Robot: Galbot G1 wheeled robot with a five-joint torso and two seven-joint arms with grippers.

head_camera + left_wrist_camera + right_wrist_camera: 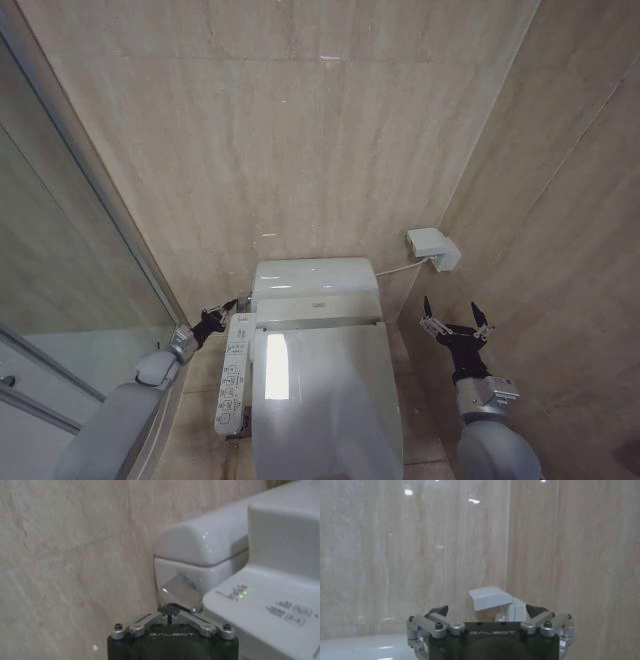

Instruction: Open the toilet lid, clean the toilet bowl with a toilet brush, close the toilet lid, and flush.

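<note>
The toilet lid (325,400), a glossy white oval, lay shut over the toilet bowl (262,462) at the lower centre of the head view, its long axis running from the cistern (315,275) down toward the frame's bottom edge. A long white button panel (234,375) lined its left side. The left gripper (232,307), fingers pinched together, sat at the panel's upper end, beside the cistern's chrome lever (181,589). The right gripper (455,318) hovered spread wide at right, below a white wall box (433,247) on veined beige tile.
</note>
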